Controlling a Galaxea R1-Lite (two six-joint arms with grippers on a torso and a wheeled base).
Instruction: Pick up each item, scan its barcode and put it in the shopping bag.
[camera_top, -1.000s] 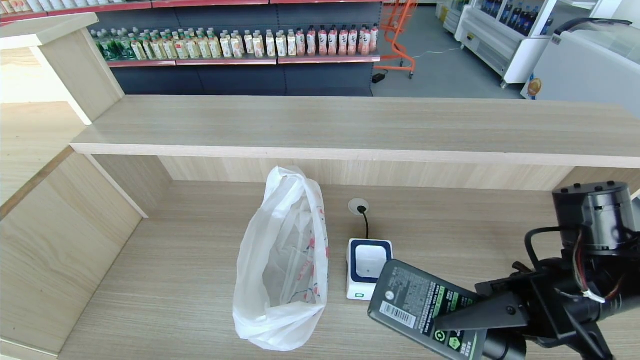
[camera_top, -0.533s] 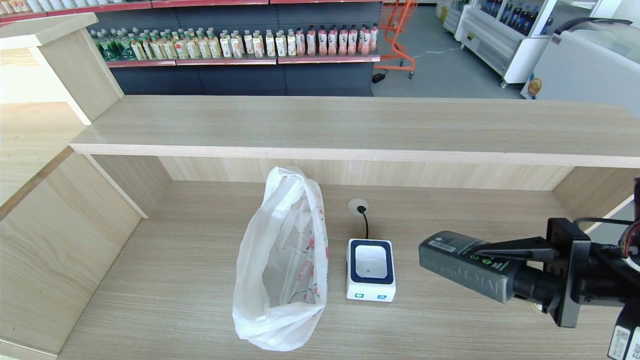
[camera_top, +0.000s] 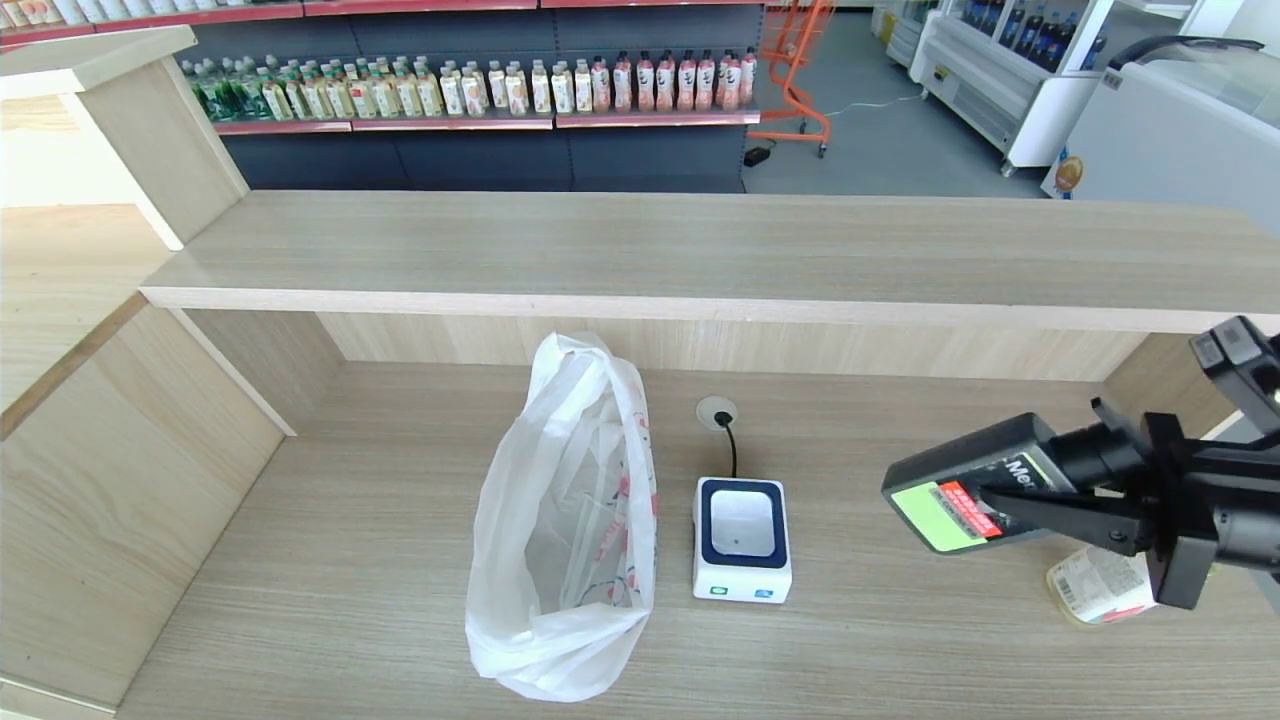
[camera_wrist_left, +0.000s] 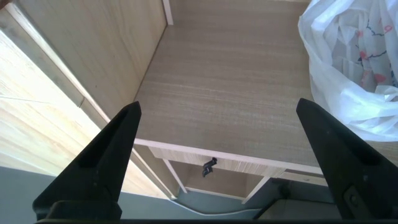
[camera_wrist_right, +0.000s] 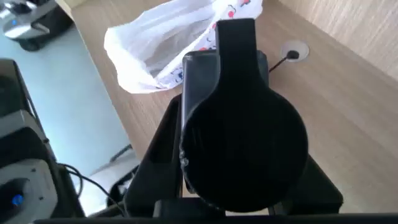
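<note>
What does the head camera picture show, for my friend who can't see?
The right gripper holds a dark grey bottle sideways above the wooden counter, to the right of a small white scanner. An open white shopping bag sits left of the scanner.

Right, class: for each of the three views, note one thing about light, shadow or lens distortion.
Head view: the upper counter edge bows, a wide-lens effect; glare washes out the far left. Left wrist view: the shopping bag glares white. Right wrist view: the dark bottle's pump top is an unlit black mass.
</note>
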